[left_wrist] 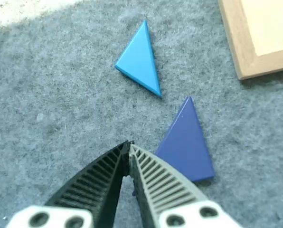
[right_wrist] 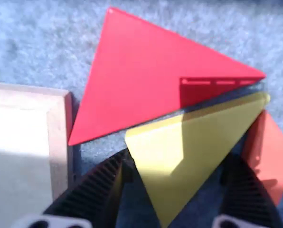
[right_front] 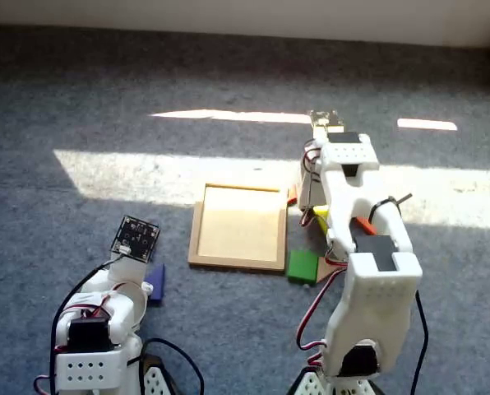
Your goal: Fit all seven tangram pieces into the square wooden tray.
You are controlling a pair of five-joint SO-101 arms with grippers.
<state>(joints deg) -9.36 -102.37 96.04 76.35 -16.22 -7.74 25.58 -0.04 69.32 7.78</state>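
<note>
The square wooden tray [right_front: 195,239] lies flat in the middle of the grey, carpet-covered table [right_front: 80,107], partly in a band of sunlight. Its pale floor is bare, and every piece I can see lies outside its rim.

The left arm [right_front: 97,329] is folded low at the near left corner. Its pincer [left_wrist: 129,147] has both fingers pressed together, with nothing between them, and the tips point down at the table. A dark blue triangle [left_wrist: 186,142] lies flat just beside those tips. A light blue triangle [left_wrist: 139,59] lies a little farther out, apart from the dark one. Both are off the tray's left side, near one of its corners.

The right arm [right_front: 368,280] stretches out along the tray's right side, over a cluster of pieces. Its pincer [right_wrist: 177,161] has its fingers spread wide apart, with a yellow triangle [right_wrist: 193,142] between them. The triangle's point runs back toward the wrist. On one side a strip of table shows between the triangle's edge and the finger. A large red triangle [right_wrist: 151,90] lies flat just beyond, one corner close to the tray's wooden rim, and the yellow triangle lies alongside its long edge. An orange piece [right_wrist: 269,156] sits against the yellow triangle's far side. A green piece [right_front: 302,266] rests just off the tray's near right corner, beside the arm.
</note>
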